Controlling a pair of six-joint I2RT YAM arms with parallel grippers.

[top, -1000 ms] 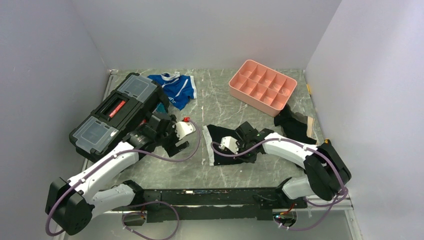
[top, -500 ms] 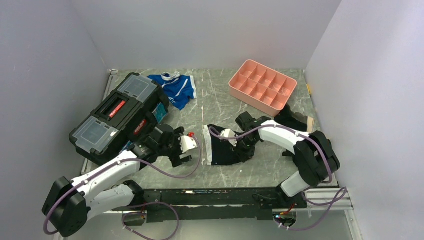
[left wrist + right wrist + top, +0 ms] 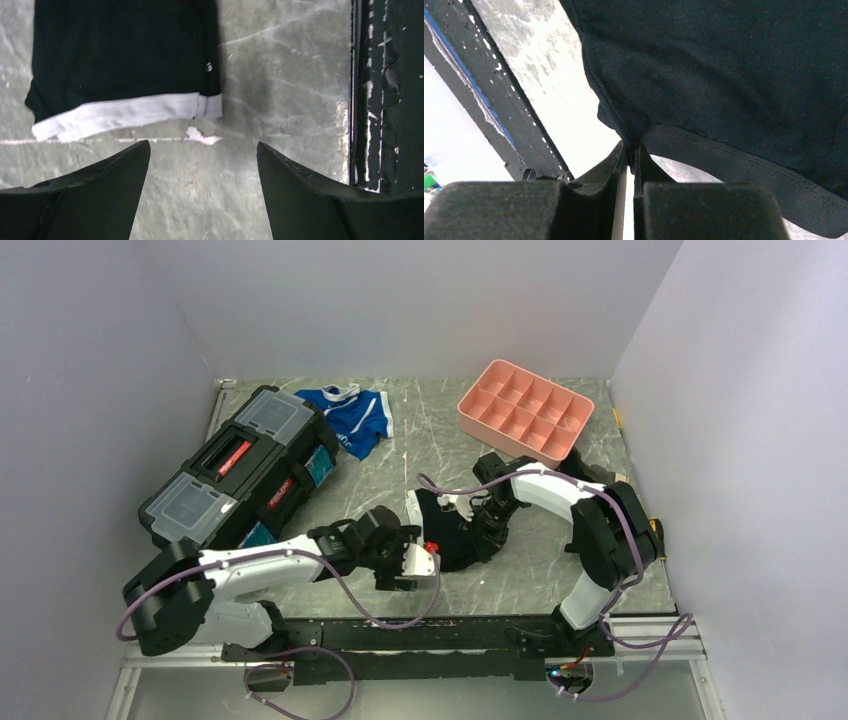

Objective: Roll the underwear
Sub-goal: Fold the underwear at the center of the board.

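**A:** Where is the black fabric underwear with the white band (image 3: 455, 532)?

**B:** It lies on the grey marbled table (image 3: 520, 575), close to the middle and a little toward the near edge, between the two arms. From the left wrist it (image 3: 125, 55) looks mostly flat, and the white band is the side closest to that camera.

**A:** And the right gripper (image 3: 480, 532)?

**B:** It is at the right part of the underwear. In its own view the jaws are nearly together, and a dark hem of the fabric (image 3: 724, 65) is pinched between them.

**A:** What about the left gripper (image 3: 202, 146)?

**B:** Its jaws stand wide apart and nothing is between them. It is over bare table, just to the near left of the white band, and does not touch the cloth.

**A:** What else is on the table?

**B:** A black plastic toolbox (image 3: 240, 465) is on the left. A blue-and-white shirt lies by its far end, and a pink tray with compartments (image 3: 470, 412) is at the far right.
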